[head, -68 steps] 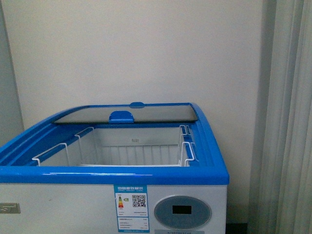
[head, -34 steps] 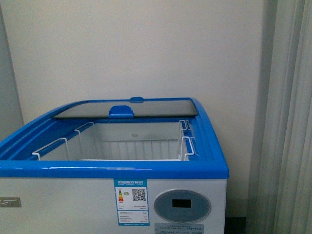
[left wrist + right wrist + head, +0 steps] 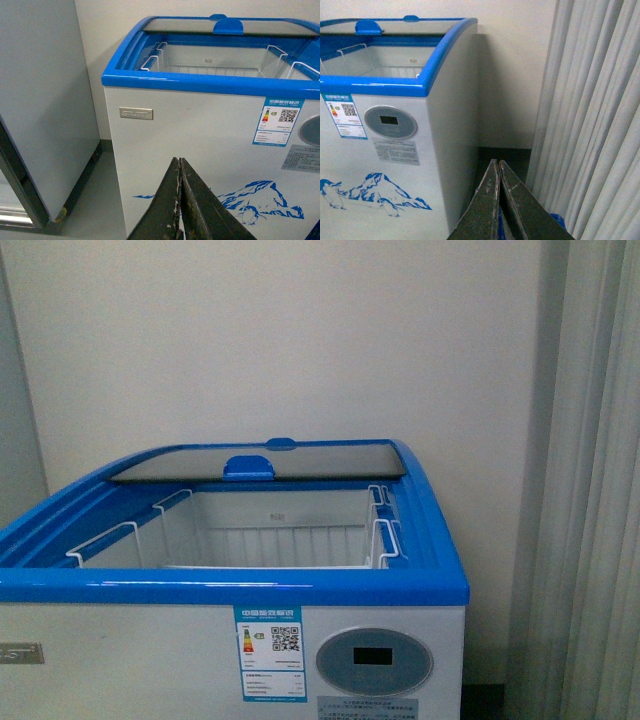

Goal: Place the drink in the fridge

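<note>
The fridge [image 3: 150, 660] is a white chest freezer with a blue rim [image 3: 230, 587], standing straight ahead in the front view. Its glass lid [image 3: 300, 462] is slid to the back, so the white wire baskets [image 3: 280, 540] inside show. The fridge [image 3: 200, 130] fills the left wrist view, and my left gripper [image 3: 179, 161] is shut with nothing in it, low before its white front. In the right wrist view my right gripper [image 3: 498, 162] is also shut and empty, beside the right corner of the fridge [image 3: 395, 150]. The drink is out of view.
A plain grey cabinet [image 3: 45, 100] stands left of the fridge with a strip of floor [image 3: 95, 200] between them. Pale curtains [image 3: 590, 115] hang at the right, close to the fridge's side. A blue object [image 3: 559, 220] peeks out low behind my right gripper.
The front view has shifted slightly: the fridge sits a little higher in the picture than earlier. Nothing on the fridge has moved.
</note>
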### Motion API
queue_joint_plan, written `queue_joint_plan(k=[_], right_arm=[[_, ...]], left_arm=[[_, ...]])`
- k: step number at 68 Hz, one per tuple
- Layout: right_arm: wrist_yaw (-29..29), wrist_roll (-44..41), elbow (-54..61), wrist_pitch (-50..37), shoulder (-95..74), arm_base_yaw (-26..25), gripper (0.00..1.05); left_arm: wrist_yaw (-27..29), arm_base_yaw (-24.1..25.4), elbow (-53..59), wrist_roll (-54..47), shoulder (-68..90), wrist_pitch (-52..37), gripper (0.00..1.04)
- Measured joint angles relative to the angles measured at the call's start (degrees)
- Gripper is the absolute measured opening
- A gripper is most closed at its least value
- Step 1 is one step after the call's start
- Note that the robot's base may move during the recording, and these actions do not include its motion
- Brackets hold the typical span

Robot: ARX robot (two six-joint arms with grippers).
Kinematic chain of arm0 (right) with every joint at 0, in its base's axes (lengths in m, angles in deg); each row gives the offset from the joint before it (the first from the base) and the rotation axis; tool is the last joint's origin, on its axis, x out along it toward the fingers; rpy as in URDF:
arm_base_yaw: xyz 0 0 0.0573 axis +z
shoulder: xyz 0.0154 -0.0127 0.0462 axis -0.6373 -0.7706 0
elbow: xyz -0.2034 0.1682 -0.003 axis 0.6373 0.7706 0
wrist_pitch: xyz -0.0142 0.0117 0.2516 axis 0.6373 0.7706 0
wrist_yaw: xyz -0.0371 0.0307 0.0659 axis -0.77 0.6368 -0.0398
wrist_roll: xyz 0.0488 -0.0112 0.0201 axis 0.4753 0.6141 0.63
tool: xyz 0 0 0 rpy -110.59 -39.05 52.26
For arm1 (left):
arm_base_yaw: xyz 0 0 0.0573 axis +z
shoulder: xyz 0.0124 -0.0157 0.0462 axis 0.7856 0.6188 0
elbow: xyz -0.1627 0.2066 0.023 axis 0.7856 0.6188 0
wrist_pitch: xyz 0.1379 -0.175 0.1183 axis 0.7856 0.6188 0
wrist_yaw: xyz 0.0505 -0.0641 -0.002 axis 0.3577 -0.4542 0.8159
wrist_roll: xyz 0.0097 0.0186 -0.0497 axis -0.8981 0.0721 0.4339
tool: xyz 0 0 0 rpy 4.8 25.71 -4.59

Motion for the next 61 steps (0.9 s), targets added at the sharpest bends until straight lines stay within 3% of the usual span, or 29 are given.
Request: queue_joint_plan(k=[4,40,61], right_arm=[[0.02,-0.04,0.0,0.0,0.02,0.0,0.09],[0.02,-0.02,0.0,0.0,0.07,0.0,0.98],[0.02,-0.02,0.0,0.0,0.07,0.0,0.97]], left_arm=[[-0.02,0.0,0.0,0.11,0.0,0.0,0.04],[0.0,0.0,0.0,0.09,0.0,0.0,0.97],[0.0,0.0,0.0,0.11,0.0,0.0,0.97]])
